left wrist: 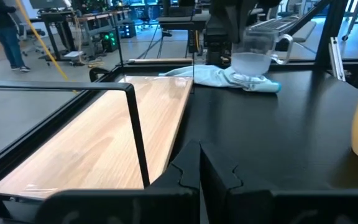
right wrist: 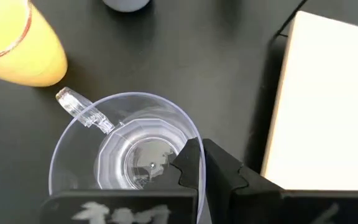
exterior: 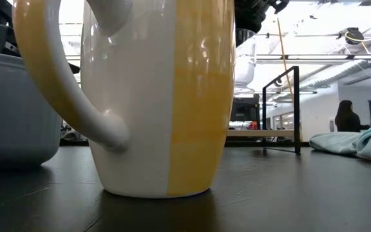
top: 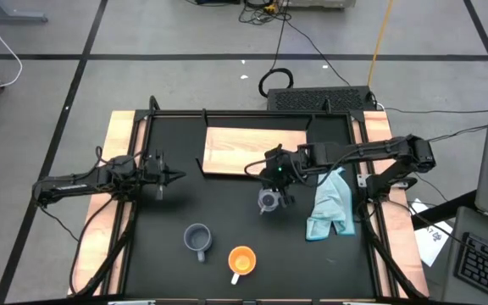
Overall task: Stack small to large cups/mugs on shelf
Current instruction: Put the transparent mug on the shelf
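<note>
Right gripper (right wrist: 194, 171) clamping the rim of the clear glass handled cup (right wrist: 126, 155), well above the desk (top: 227, 203).
The cup is empty, near the flat light-wood shelf board (top: 252, 151); blue-grey mug (top: 197, 240) and orange mug (top: 241, 260) are standing empty nearer the front; left gripper (top: 172, 176) is waiting, jaws clenched.

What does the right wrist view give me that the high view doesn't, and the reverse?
Right wrist only: the clear glass cup's inside, with one finger of the right hand inside its rim. High only: the left hand, waiting apart; the light-blue cloth; the whole table. Both: glass cup, orange mug, blue-grey mug, light-wood board.
</note>
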